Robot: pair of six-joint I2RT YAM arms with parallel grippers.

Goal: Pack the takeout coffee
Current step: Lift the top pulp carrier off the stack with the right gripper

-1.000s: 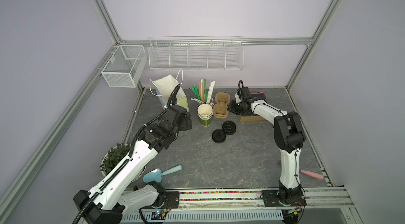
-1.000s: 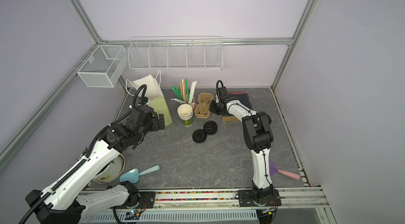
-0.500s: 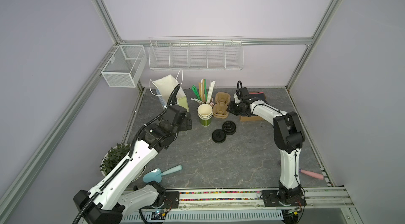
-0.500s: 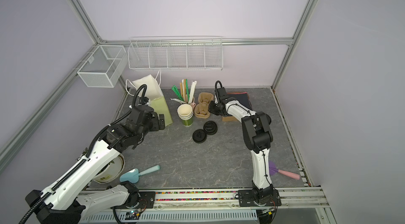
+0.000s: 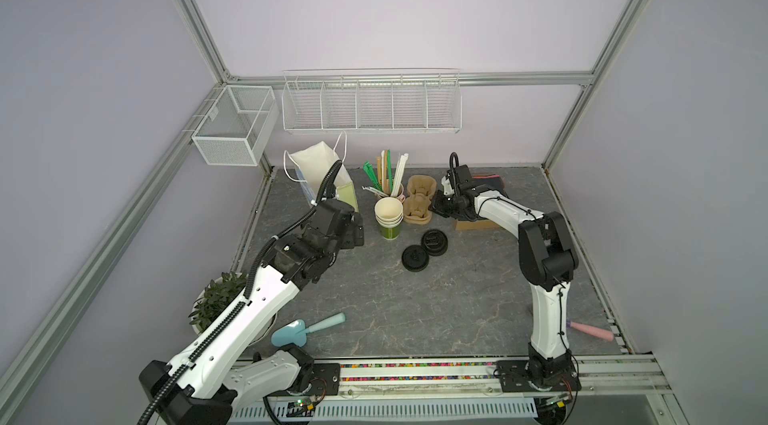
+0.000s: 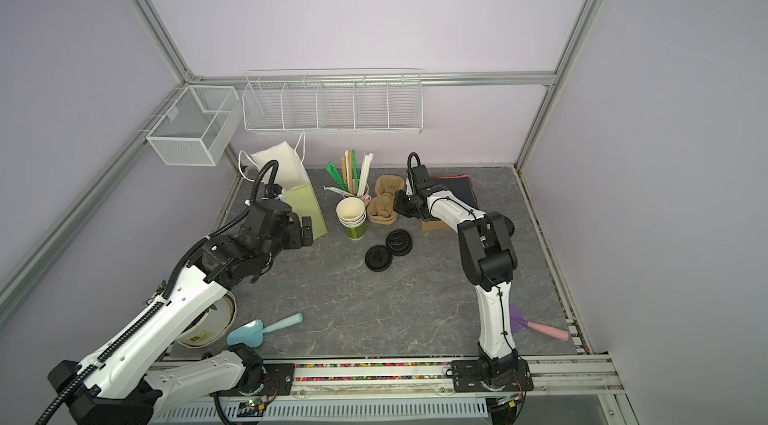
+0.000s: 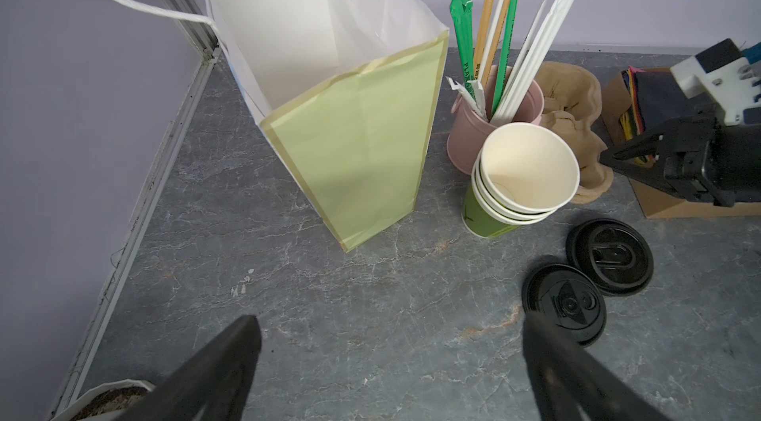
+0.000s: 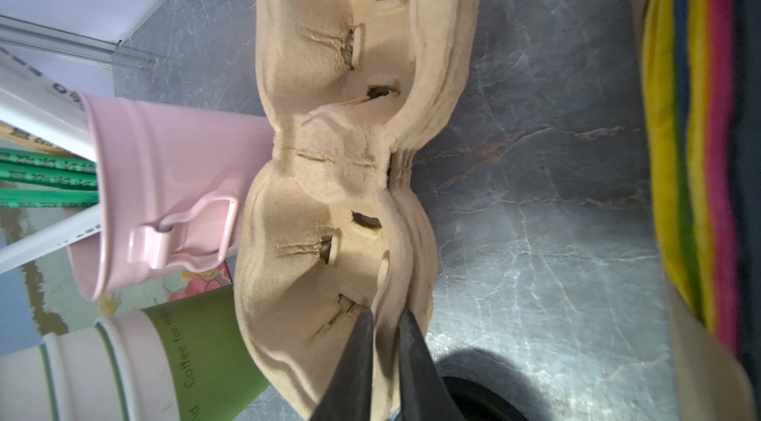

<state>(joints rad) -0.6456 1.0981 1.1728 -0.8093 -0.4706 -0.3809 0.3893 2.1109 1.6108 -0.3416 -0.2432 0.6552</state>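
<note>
- Takeout coffee, meaning a lidded green cup, shows in no view. Only its makings are out: a stack of lidless cups (image 5: 389, 215) and two loose lids (image 5: 414, 257) lying flat on the table (image 5: 415, 319) at the stack's 4 to 5 o'clock (12 toward the back wall).
- The right gripper (image 8: 385, 328) reaches the cup carriers (image 8: 329, 151) at the stack's 2 o'clock. Its jaws are narrow, with the top carrier's rim between them, a pinch probably meant to peel one carrier off the nested pile.
- The left gripper (image 7: 389, 320) hangs wide open over bare table at the 5 o'clock of the paper bag (image 7: 358, 143). It holds nothing, free, I judge, to steady the bag or take a cup.
- The paper bag stands upright at the stack's 10 o'clock with its mouth open upward, so things can be lowered in. Only white inner walls show, and the bottom is hidden.
- A pink pail (image 7: 461, 143) just behind the stack at 12 o'clock holds wrapped straws (image 7: 506, 27) standing on end.
- A cardboard box (image 7: 667, 204) at the carriers' 3 o'clock holds a pile of coloured sheets (image 8: 700, 151).
</note>
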